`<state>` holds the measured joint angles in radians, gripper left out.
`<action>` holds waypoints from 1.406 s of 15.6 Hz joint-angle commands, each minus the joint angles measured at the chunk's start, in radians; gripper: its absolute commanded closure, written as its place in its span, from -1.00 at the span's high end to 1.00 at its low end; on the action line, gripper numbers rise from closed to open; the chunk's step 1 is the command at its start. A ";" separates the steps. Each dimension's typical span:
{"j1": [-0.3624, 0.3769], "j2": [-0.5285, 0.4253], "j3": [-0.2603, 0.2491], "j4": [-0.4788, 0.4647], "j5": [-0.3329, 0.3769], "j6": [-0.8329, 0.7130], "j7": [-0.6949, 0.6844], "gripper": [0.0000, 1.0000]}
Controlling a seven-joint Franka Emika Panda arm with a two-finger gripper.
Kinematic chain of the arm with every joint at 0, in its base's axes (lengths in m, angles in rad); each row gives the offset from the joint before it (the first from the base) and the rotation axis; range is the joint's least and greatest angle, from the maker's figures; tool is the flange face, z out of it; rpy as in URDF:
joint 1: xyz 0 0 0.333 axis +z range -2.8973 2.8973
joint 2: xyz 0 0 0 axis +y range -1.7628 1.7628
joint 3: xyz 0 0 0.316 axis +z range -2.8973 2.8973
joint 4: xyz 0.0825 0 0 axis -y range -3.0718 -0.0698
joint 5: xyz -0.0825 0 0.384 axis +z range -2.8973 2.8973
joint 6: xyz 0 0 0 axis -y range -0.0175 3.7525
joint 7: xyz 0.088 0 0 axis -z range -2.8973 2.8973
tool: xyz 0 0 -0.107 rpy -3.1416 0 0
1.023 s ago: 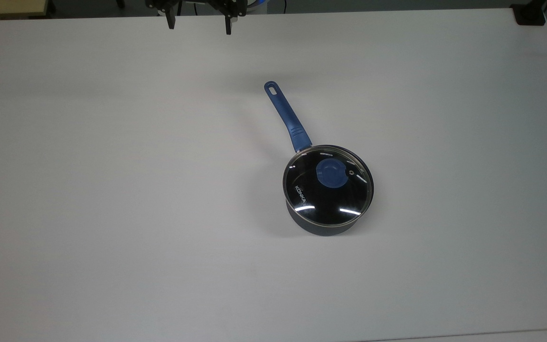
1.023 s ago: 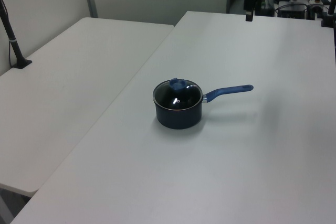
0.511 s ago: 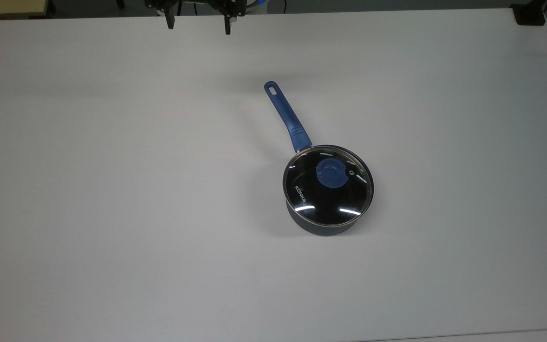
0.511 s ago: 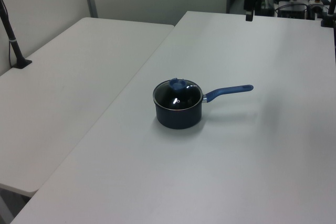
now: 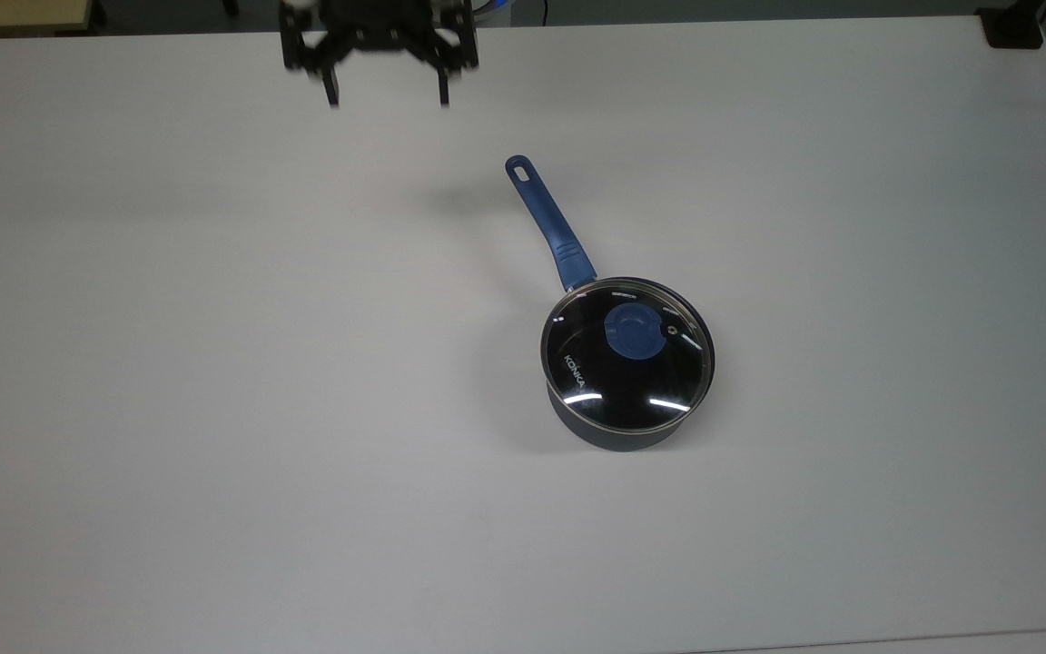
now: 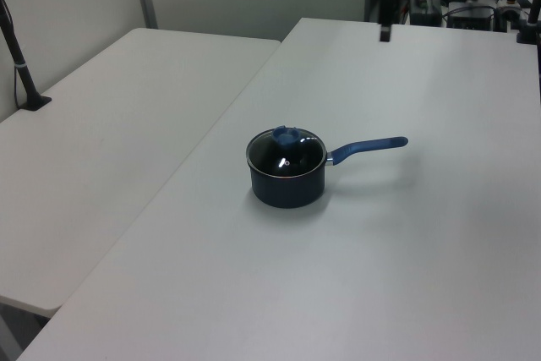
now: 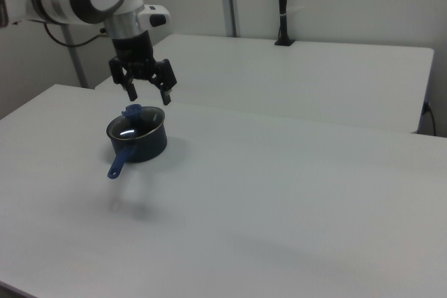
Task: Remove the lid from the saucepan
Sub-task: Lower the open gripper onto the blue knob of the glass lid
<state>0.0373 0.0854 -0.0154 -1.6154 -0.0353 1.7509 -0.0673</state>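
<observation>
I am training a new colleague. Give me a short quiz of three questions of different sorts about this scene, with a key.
1. True or false: the lid sits on the saucepan.
2. Multiple choice: the gripper is
A. shut on the knob
B. open, apart from the saucepan
C. shut on the handle
3. Fill in: in the top view, the handle points toward the picture's upper ____.

Key
1. True
2. B
3. left
</observation>
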 commanded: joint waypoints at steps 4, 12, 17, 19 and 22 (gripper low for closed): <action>0.139 0.158 0.000 0.062 0.018 0.278 -0.013 1.00; 0.274 0.289 0.000 0.089 -0.003 0.467 0.169 1.00; 0.291 0.330 0.000 0.094 -0.064 0.502 0.199 0.94; 0.291 0.352 0.000 0.095 -0.083 0.530 0.218 0.92; 0.299 0.376 0.000 0.095 -0.112 0.556 0.254 0.90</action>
<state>0.3154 0.4248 -0.0026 -1.5410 -0.1089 2.2743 0.1344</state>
